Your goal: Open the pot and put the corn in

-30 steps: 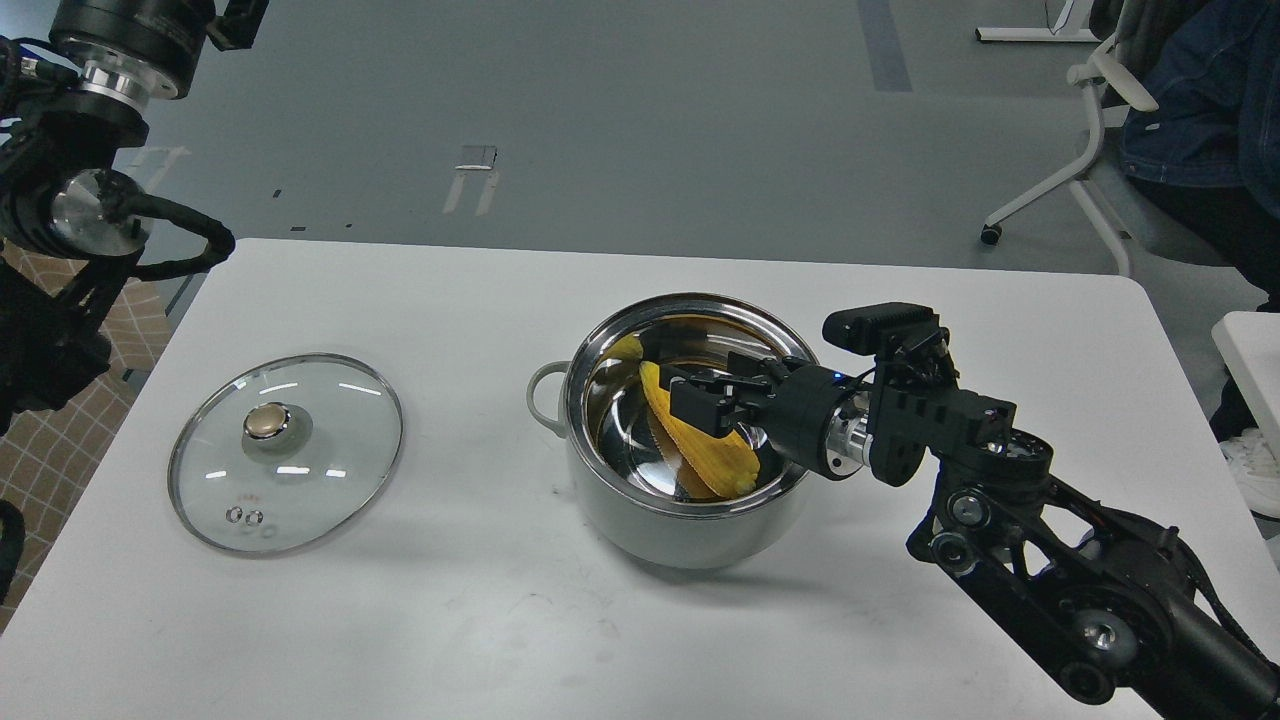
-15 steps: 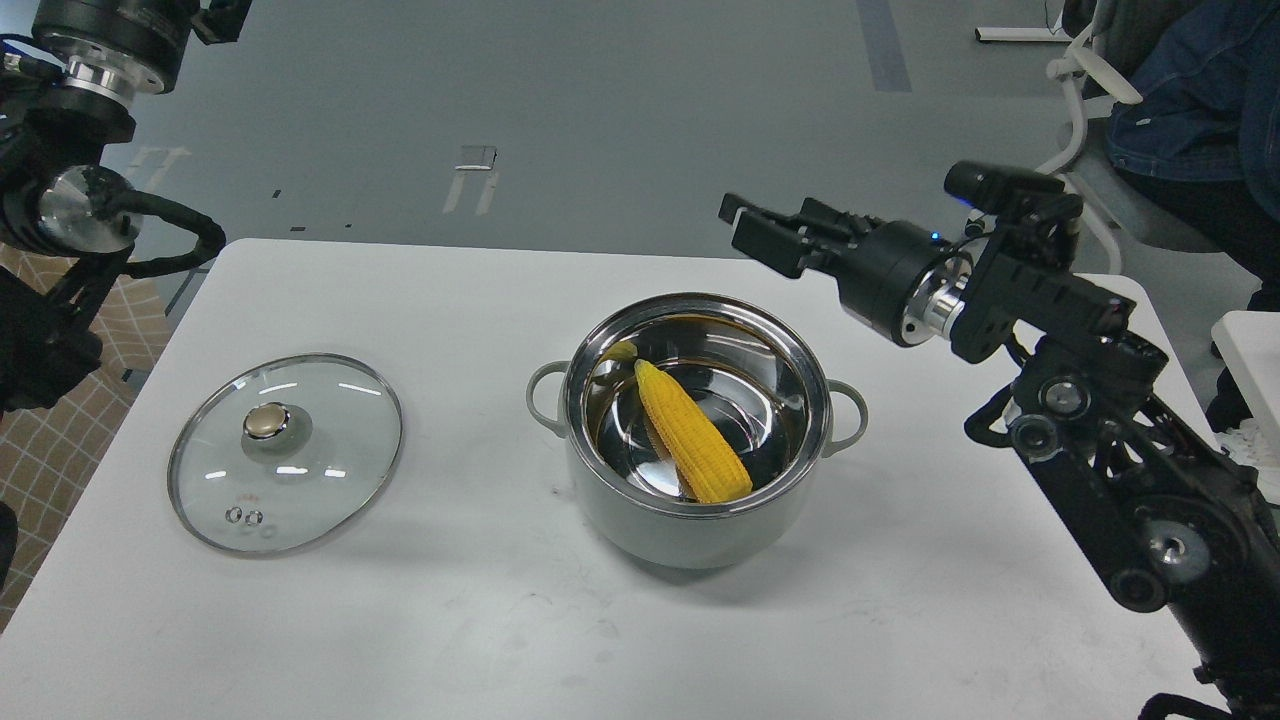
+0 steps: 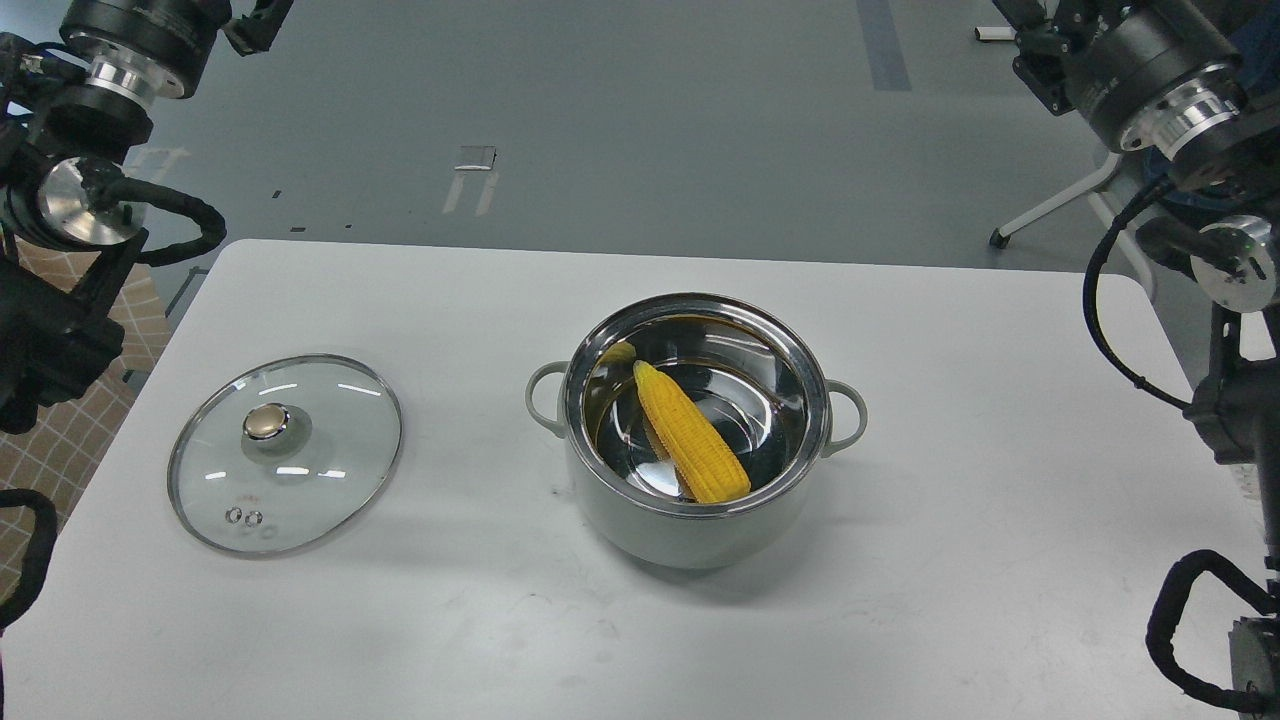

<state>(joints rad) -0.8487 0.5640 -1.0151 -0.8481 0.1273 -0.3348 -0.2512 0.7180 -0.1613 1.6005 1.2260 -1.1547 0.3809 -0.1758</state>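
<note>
— Both arms are raised to the top corners, well clear of the table. The right gripper (image 3: 1040, 45) is up in the top right, mostly cut by the frame edge; I can't make out its two fingers, so whether it is open or closed I cannot tell. Nothing visible is held in it.

— And the left one?

— The left gripper (image 3: 255, 20) is in the top left corner, only a dark stub showing past the silver wrist ring. Same answer: too little shows to tell how its jaws stand.

— Where's the corn?

— The corn (image 3: 690, 435) lies inside the pot (image 3: 690, 525), slanted, with its pointed end towards the far left wall and its blunt end resting against the near wall, just under the rim. A yellow reflection of it shows on the shiny steel interior near the tip.

— The pot itself?

— Upright, roughly at the middle of the white table (image 3: 950, 560), uncovered, a loop handle showing on each side.

— And the cover?

— The glass lid (image 3: 286, 452) lies flat on the table to the left of the pot, apart from it, gold knob facing up.

— Anything else?

— Beyond the table is grey floor, and a white chair base (image 3: 1050, 205) shows at the upper right.
</note>
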